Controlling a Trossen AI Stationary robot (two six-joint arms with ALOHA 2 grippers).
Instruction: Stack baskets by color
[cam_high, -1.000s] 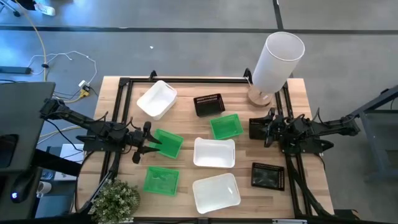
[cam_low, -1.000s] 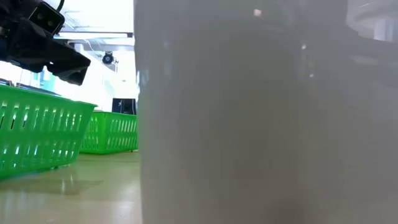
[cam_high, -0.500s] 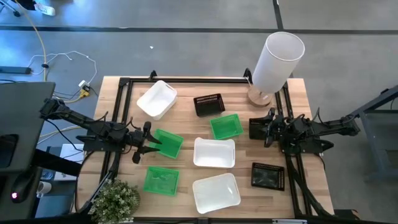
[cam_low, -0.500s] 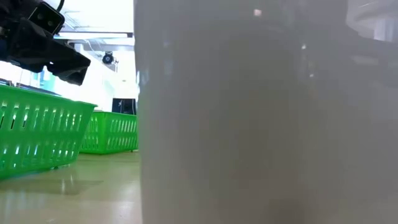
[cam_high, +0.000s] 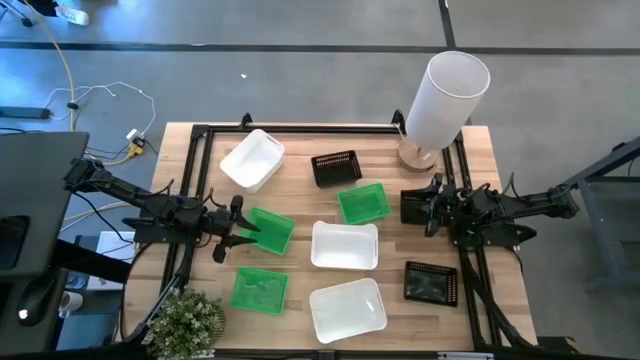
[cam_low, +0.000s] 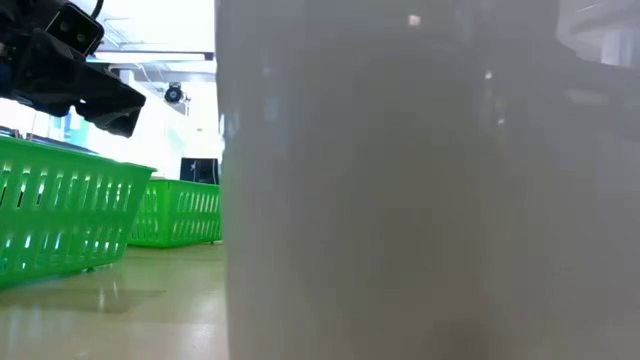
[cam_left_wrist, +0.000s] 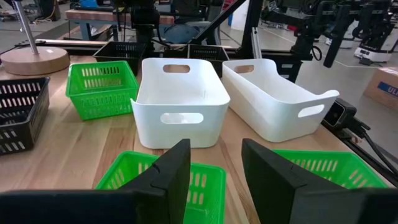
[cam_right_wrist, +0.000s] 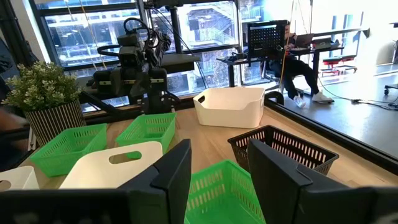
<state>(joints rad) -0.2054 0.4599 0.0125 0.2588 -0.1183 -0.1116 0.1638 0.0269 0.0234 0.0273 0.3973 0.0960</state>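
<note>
Nine baskets lie spread over the table. The three green baskets (cam_high: 268, 230) (cam_high: 260, 290) (cam_high: 362, 203) sit left and centre. White baskets (cam_high: 252, 160) (cam_high: 344, 246) (cam_high: 347, 308) run from back left to front centre. Black mesh baskets (cam_high: 336, 169) (cam_high: 431, 282) (cam_high: 416, 207) are at the back and right. My left gripper (cam_high: 240, 236) hovers open at the left edge of the middle-left green basket (cam_left_wrist: 205, 180), nothing between its fingers. My right gripper (cam_high: 431, 206) stands open and empty over the right-hand black basket, facing a green basket (cam_right_wrist: 224, 186).
A tall white cylinder (cam_high: 445, 95) on a wooden base stands at the back right corner. A potted plant (cam_high: 187, 322) sits at the front left corner. In the low view a white basket wall (cam_low: 420, 200) fills most of the picture. Black frame rails edge the table.
</note>
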